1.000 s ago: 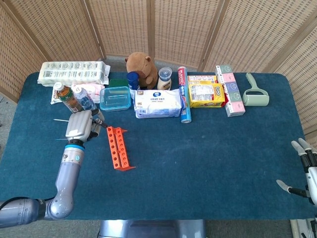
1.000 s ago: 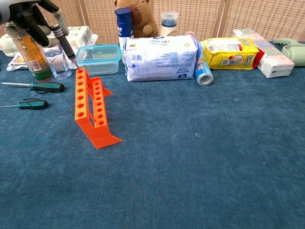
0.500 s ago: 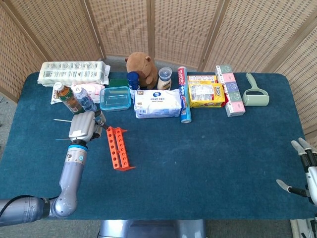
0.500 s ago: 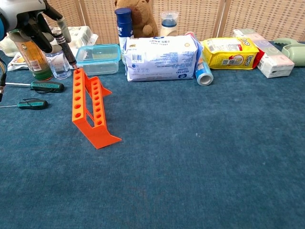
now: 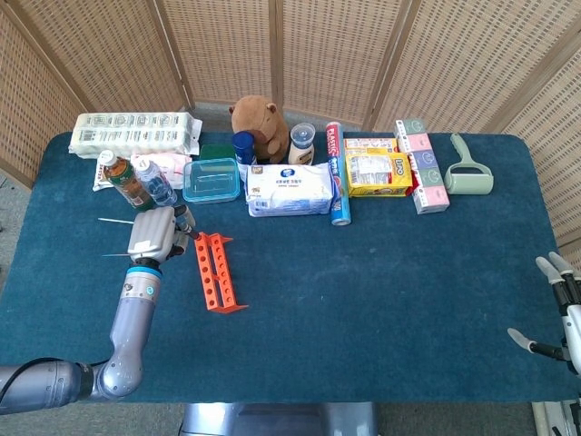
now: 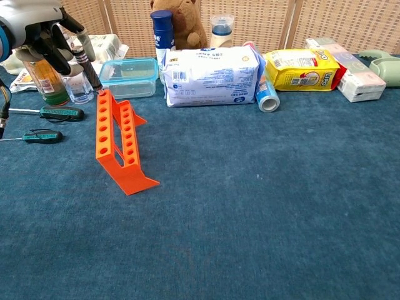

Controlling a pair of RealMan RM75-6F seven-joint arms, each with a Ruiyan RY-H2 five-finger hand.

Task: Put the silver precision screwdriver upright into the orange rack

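The orange rack (image 6: pixel 116 142) stands on the blue cloth and shows again in the head view (image 5: pixel 216 272) at the left. My left hand (image 6: pixel 45 32) grips the silver precision screwdriver (image 6: pixel 89 67) by its upper part, just behind the rack's far end. The screwdriver leans steeply, with its tip at the far end hole of the taller row. From the head view my left hand (image 5: pixel 153 233) sits right beside that end. My right hand (image 5: pixel 560 309) hovers off the table's right front corner, its fingers apart and holding nothing.
Two dark-handled screwdrivers (image 6: pixel 57 113) (image 6: pixel 40 135) lie left of the rack. Bottles (image 6: pixel 44 75), a clear blue-lidded box (image 6: pixel 128 76), a wipes pack (image 6: pixel 209 76), a can (image 6: pixel 267 94) and snack boxes (image 6: pixel 300 67) line the back.
My left hand has shifted slightly toward the rack and lowered, bringing the screwdriver more upright with its tip kept at the far end hole. The rack rocked slightly. The right hand stayed still.
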